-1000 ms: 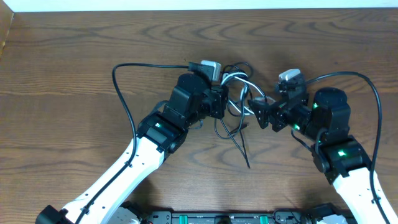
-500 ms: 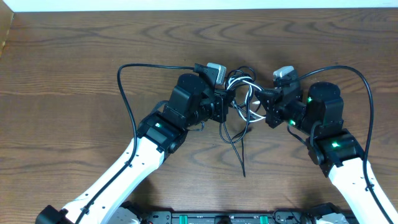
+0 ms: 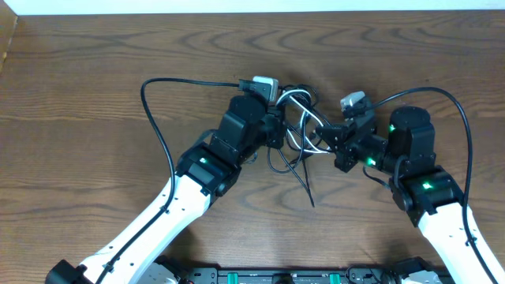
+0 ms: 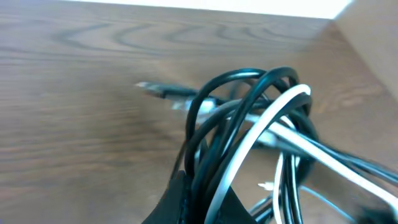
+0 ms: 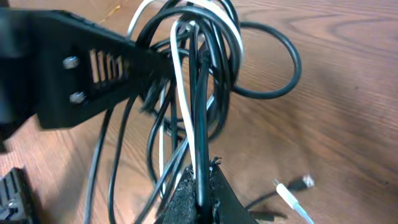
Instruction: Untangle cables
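R gripper point(image 5: 199, 198) first: jaws now pinched shut on a black strand at the very tips, with a white one running in alongside. A sec ago they stood wide, just off the bundle, so this grab has only just landed. L gripper point(image 4: 198, 200) opposite is clamped as before on several black strands plus a white; no change there.

Between the two, the cables point(image 3: 301, 118) sit as one knot of black & white loops, about mid-table, held up off the wood in both wrist views. Further out, a black tail point(image 3: 306, 185) hangs down clear of the table point(image 3: 95, 71). A white plug end point(image 5: 292, 193) dangles in the air below R. Another plug point(image 4: 158, 91) pokes out behind the loops on L's side.

For the task: both arms now hold diff. parts of the tangle, so the pull-apart step can prob. begin. Nothing separated yet, loops all interlocked. Risk, as a judgement: a straight pull may tighten the knot, not free it.
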`<move>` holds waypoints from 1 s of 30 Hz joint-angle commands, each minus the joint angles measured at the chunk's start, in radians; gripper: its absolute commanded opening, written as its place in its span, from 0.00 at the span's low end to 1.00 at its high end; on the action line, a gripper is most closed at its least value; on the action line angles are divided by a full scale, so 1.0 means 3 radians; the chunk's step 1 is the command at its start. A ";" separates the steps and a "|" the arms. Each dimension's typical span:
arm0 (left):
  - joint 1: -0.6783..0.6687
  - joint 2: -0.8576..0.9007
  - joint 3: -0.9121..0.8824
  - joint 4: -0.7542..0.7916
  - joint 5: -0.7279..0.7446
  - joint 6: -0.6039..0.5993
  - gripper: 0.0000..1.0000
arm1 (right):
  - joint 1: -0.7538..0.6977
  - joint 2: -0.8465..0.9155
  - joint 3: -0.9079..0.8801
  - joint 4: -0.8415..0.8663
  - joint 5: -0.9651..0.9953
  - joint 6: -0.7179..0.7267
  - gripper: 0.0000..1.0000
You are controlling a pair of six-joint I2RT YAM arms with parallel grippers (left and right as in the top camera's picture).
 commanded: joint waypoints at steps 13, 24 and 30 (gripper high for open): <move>0.0065 -0.0020 0.0080 -0.0028 -0.1236 0.0033 0.08 | -0.0017 -0.0866 0.0028 -0.0289 0.0446 0.0017 0.01; 0.0065 -0.0020 0.0080 -0.0075 -0.0721 0.0043 0.08 | -0.0017 -0.0799 0.0028 -0.0295 0.0862 0.0018 0.99; 0.0065 -0.0020 0.0080 -0.0074 0.0055 0.0444 0.08 | -0.0017 -0.0664 0.0028 -0.0071 0.0793 -0.0145 0.99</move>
